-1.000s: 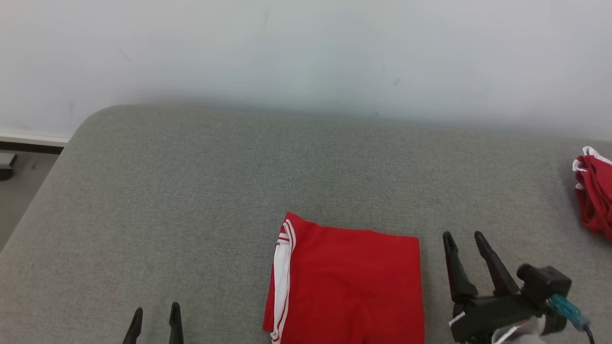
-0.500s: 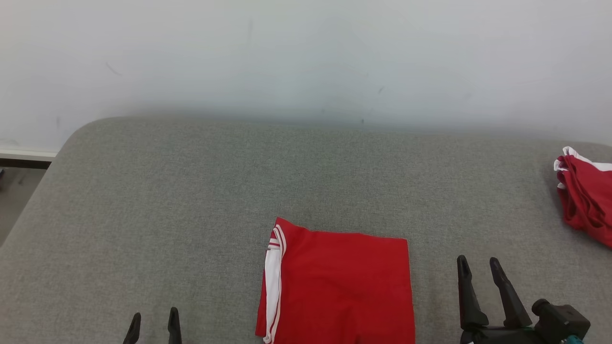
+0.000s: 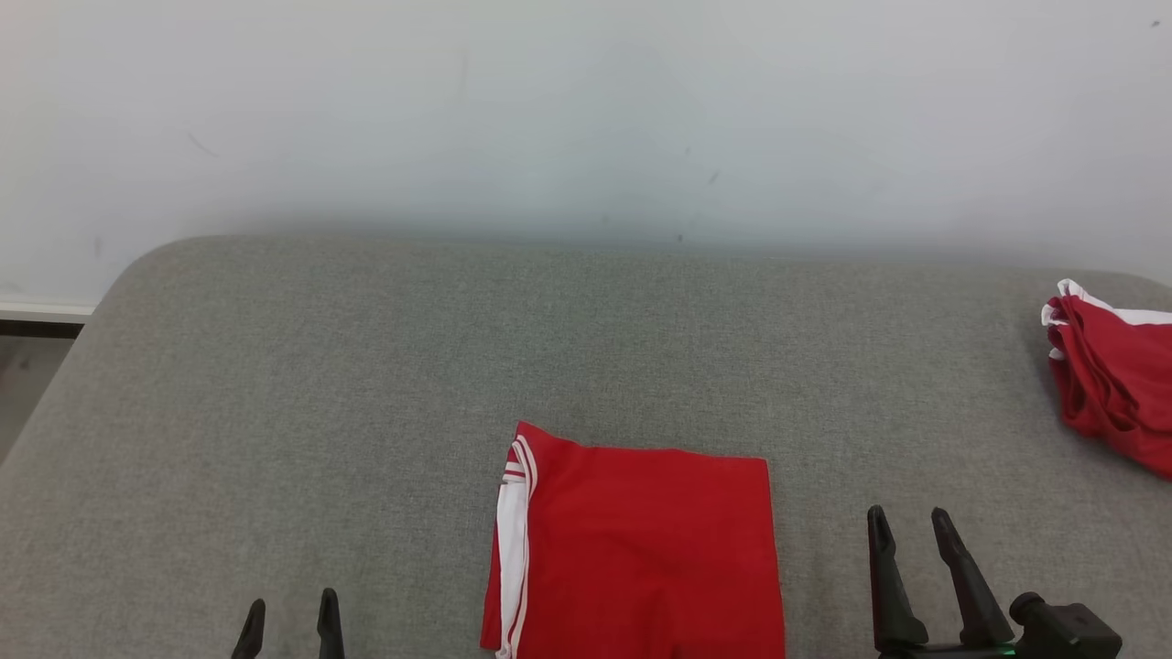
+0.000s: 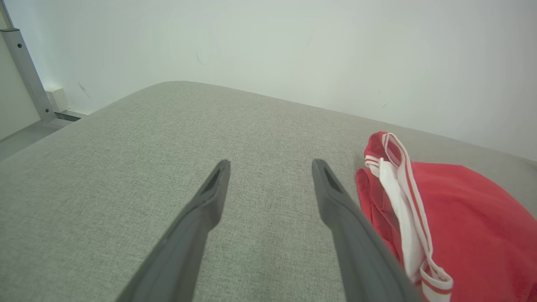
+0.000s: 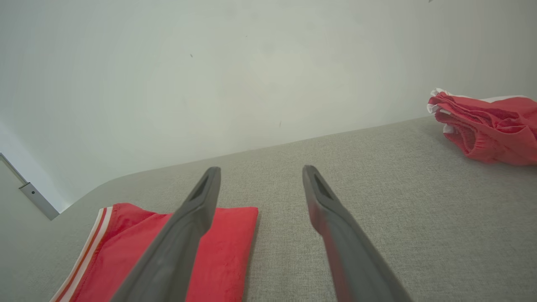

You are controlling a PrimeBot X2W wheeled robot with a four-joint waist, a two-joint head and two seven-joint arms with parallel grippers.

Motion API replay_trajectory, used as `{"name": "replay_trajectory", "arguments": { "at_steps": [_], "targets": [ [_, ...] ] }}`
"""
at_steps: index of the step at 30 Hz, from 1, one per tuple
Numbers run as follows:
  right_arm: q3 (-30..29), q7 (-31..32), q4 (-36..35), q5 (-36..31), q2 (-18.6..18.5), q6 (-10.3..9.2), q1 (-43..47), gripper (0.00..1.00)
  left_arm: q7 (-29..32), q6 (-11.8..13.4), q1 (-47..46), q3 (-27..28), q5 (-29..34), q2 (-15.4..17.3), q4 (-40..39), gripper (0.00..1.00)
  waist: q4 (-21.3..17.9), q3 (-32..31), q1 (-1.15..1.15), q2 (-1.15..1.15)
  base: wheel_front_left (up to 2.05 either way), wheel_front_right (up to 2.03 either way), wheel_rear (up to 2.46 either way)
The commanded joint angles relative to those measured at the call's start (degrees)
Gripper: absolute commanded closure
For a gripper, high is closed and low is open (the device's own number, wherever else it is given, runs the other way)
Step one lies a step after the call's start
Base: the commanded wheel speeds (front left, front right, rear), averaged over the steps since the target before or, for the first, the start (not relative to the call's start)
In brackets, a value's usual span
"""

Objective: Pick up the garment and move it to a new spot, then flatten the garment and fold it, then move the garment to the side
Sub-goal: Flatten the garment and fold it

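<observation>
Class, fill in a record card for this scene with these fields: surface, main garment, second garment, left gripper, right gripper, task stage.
surface: grey woven fabric surface against a pale wall
main garment: folded red garment with white striped trim, lying flat between the grippers
second garment: crumpled red and white garment, far right
left gripper: open, empty, left of the folded garment
right gripper: open, empty, right of it
task stage: folded; probably awaiting the move aside
</observation>
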Motion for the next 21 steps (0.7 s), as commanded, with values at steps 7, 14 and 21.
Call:
{"name": "replay_trajectory", "arguments": {
  "at_steps": [7,14,21],
  "targets": [
    [1.07,-0.06,-0.1,-1.27,0.49,-0.13,1.54,0.0,-0.15,0.54,0.38,0.34,0.83,-0.05,-1.04,0.0,-0.85,0.12,0.01,0.0,0.0,0.0,0.0],
    [1.57,-0.05,0.31,-1.13,0.6,-0.13,0.99,0.0,-0.15,0.67,0.21,0.83,1.1,-0.05,-1.03,0.0,-1.98,0.33,0.01,0.0,0.0,0.0,0.0],
    [2.94,-0.06,0.57,-1.32,0.73,-0.13,0.44,0.0,-0.15,0.6,-0.24,0.6,1.18,-0.05,-0.51,0.0,-2.14,0.44,0.01,0.0,0.0,0.0,0.0]
  ]
}}
